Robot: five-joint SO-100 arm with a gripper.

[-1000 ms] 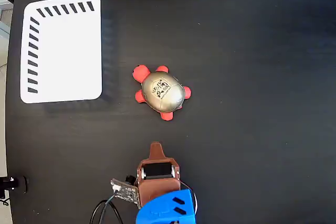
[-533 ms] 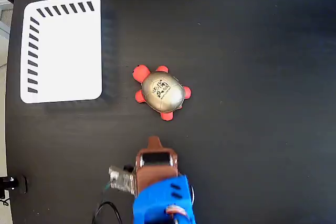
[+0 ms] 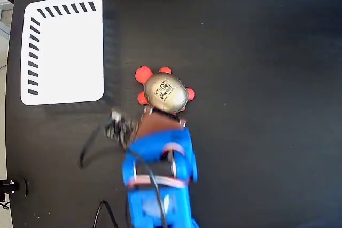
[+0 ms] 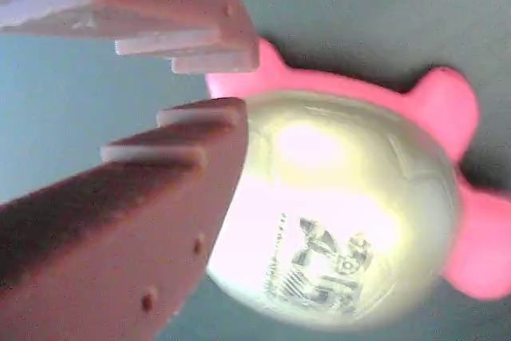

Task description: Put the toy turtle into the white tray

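Note:
In the fixed view the toy turtle (image 3: pixel 165 92), a shiny gold-grey shell with a dark printed mark and red head and feet, lies on the black table near the middle. The white tray (image 3: pixel 64 49), with black slanted slots along its top and left edges, lies at the upper left with nothing in it. My brown gripper (image 3: pixel 151 111) on the blue arm reaches the turtle's lower edge. In the wrist view the gripper (image 4: pixel 243 81) is open only a narrow crack, nothing between its fingers, their tips right beside the turtle's (image 4: pixel 343 197) shell.
A small circuit board (image 3: pixel 117 127) and black cable (image 3: pixel 88 148) hang off the arm's left side. The table's left edge (image 3: pixel 9 132) runs just beyond the tray. A small dark fitting (image 3: pixel 10 187) sits at the lower left.
The arm has swung up from the bottom edge to the turtle, its gripper tip now at the shell's lower side. Turtle and tray have not moved.

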